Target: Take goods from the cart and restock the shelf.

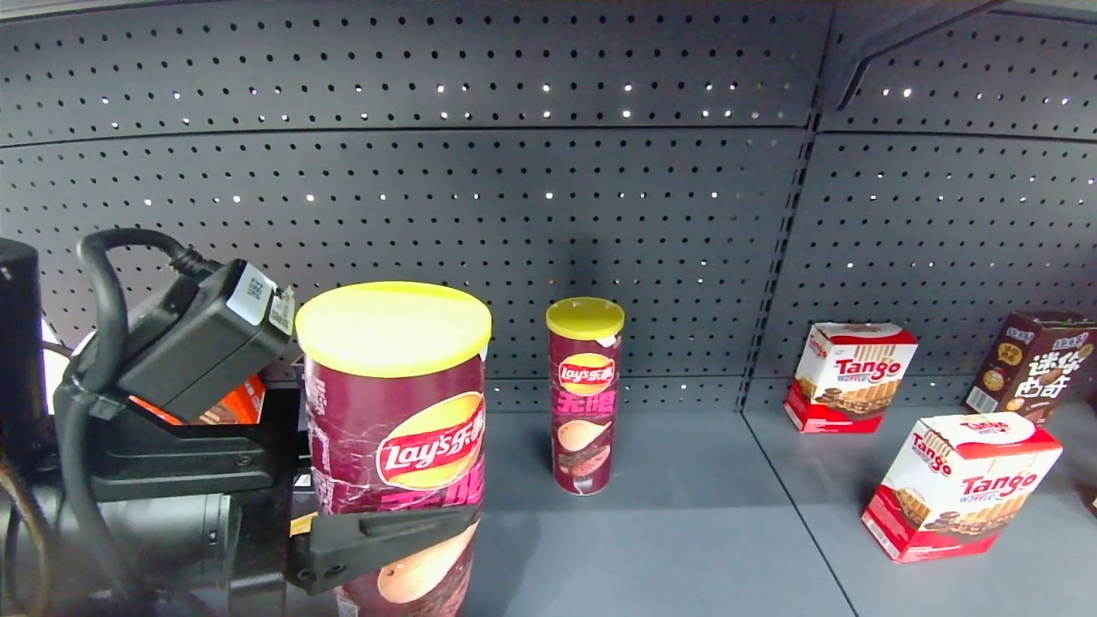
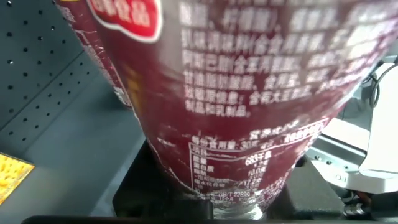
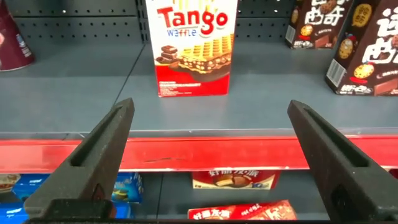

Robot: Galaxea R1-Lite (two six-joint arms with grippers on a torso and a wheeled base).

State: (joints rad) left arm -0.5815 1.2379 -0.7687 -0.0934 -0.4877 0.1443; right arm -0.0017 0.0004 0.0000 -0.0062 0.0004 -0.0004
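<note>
My left gripper (image 1: 377, 531) is shut on a maroon chips can with a yellow lid (image 1: 396, 428), held upright at the left, above the front of the grey shelf (image 1: 686, 514). The same can (image 2: 236, 106) looms close in the left wrist view. A second, identical chips can (image 1: 585, 396) stands farther back on the shelf. My right gripper (image 3: 211, 162) is open with nothing between its fingers, in front of the shelf's red front edge (image 3: 205, 152), facing a red-and-white waffle box (image 3: 191, 45).
Two waffle boxes (image 1: 848, 375) (image 1: 964, 484) and a brown cookie box (image 1: 1033, 364) stand on the shelf's right section. More brown boxes (image 3: 367, 37) sit beside the waffle box. A perforated back panel (image 1: 514, 214) closes the shelf behind. Packaged goods (image 3: 233, 180) lie on the lower shelf.
</note>
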